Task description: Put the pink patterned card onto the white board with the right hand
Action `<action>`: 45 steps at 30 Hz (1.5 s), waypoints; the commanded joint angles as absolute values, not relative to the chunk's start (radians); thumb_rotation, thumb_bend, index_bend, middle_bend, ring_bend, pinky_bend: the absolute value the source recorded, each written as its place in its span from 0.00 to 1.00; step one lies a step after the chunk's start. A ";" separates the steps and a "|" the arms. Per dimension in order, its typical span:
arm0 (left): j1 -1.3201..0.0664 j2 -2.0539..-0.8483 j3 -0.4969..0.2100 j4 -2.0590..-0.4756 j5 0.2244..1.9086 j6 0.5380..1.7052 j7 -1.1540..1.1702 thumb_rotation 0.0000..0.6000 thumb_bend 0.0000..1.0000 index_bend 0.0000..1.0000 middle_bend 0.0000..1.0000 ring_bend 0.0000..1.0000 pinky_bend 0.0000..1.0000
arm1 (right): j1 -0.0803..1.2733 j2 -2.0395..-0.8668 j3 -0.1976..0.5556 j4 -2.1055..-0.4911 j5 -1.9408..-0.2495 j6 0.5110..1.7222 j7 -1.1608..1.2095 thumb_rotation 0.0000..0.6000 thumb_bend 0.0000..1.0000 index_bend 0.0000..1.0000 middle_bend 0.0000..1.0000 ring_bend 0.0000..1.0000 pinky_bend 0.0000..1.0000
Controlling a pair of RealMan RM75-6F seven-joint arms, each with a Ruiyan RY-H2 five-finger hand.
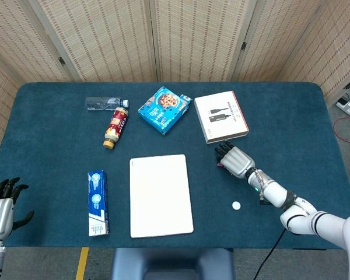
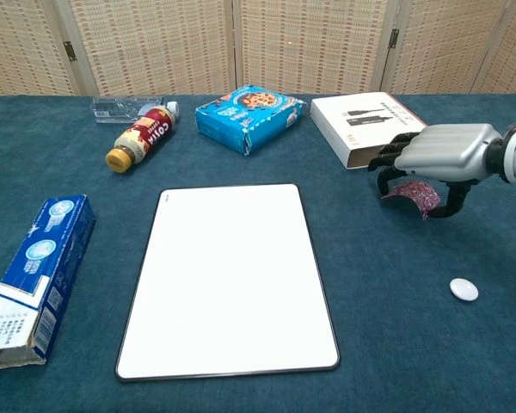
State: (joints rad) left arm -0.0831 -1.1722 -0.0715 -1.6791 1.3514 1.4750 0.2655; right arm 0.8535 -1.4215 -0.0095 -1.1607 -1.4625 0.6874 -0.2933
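The pink patterned card (image 2: 415,194) lies under my right hand (image 2: 437,157), right of the white board (image 2: 232,275). The fingers curl down over the card's left edge and the thumb hooks under its right side, so the card looks pinched and bent slightly upward. In the head view the right hand (image 1: 235,160) covers almost all of the card; only a pink sliver (image 1: 220,165) shows. The white board (image 1: 160,195) lies flat at the table's front centre with nothing on it. My left hand (image 1: 1,205) hangs off the table's front left corner, fingers apart, holding nothing.
A white box (image 2: 370,127) sits just behind my right hand. A small white disc (image 2: 463,289) lies to its front right. A blue cookie box (image 2: 245,116), a coffee bottle (image 2: 142,136) and a clear bottle (image 2: 120,108) line the back. A blue toothpaste box (image 2: 39,275) lies left of the board.
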 commanded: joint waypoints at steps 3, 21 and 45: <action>-0.084 -1.171 -0.073 -1.682 1.350 1.475 0.270 1.00 0.26 0.30 0.16 0.12 0.00 | 0.861 -1.388 0.012 -1.237 -1.488 0.737 -0.280 1.00 0.31 0.27 0.11 0.00 0.00; -0.078 -1.157 -0.071 -1.680 1.359 1.484 0.256 1.00 0.26 0.30 0.16 0.12 0.00 | 1.009 -1.508 0.086 -1.361 -1.499 0.651 -0.397 1.00 0.31 0.22 0.10 0.00 0.00; -0.082 -1.159 -0.070 -1.682 1.367 1.476 0.255 1.00 0.26 0.30 0.16 0.12 0.00 | 0.872 -1.328 0.000 -1.588 -1.528 0.845 -0.218 1.00 0.31 0.08 0.10 0.00 0.00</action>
